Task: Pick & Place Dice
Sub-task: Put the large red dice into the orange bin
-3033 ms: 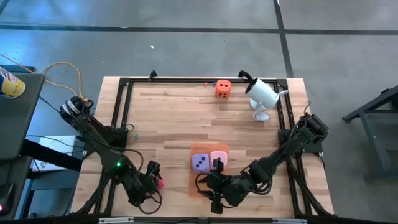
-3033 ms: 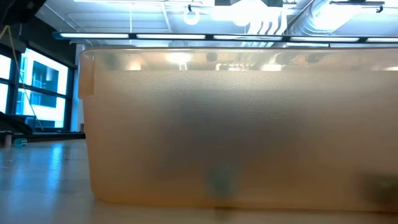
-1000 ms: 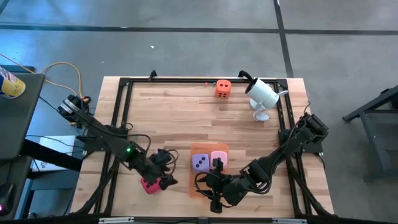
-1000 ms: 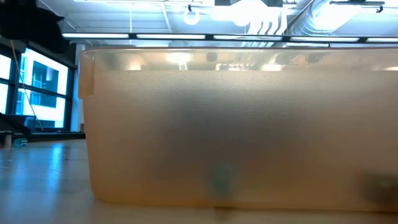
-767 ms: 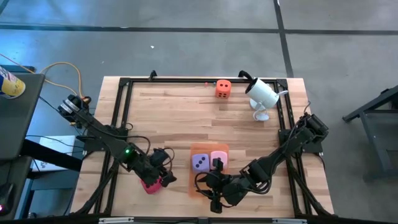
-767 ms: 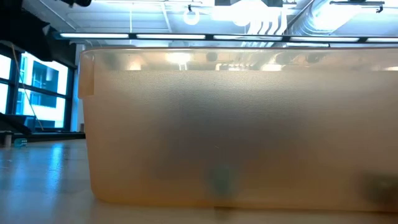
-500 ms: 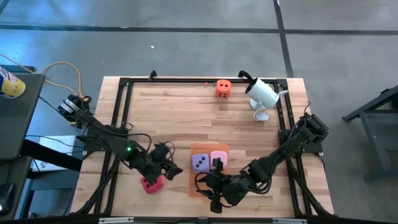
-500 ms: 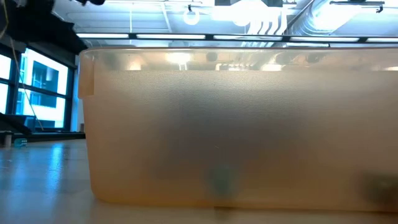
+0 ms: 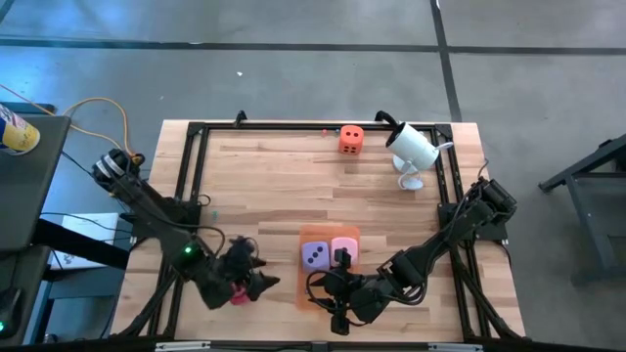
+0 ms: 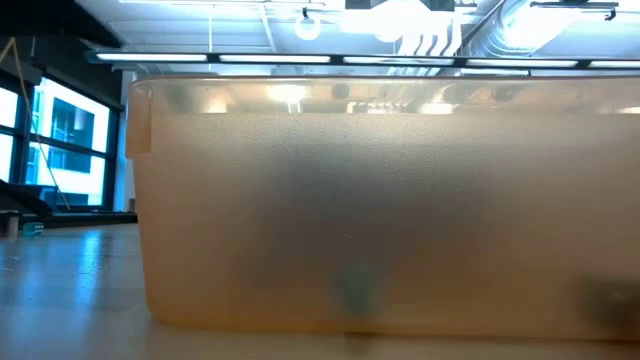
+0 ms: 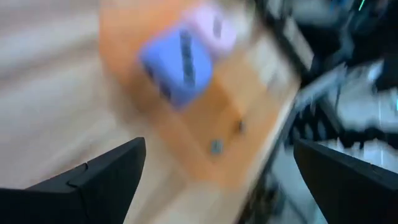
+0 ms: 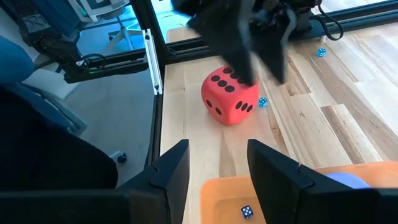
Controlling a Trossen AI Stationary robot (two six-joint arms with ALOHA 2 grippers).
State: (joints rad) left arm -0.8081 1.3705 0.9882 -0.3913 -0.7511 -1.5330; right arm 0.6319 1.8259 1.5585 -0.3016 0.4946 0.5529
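At the left gripper: released, spread wide, holding nothing, poised just above the red die. Judged as set that wide to straddle the broad, soft cube before closing. Resting flat on the wooden surface, near its front edge and just beside the orange bin, on the left arm's side; not yet lifted.

At the right gripper: parked at the bin's near edge, parted, nothing between. Judged as waiting clear of the left arm's path.

In the bin: purple die and pink die, side by side and touching, apparently already delivered.

At the far edge, well apart: orange die, near the white camera, untouched
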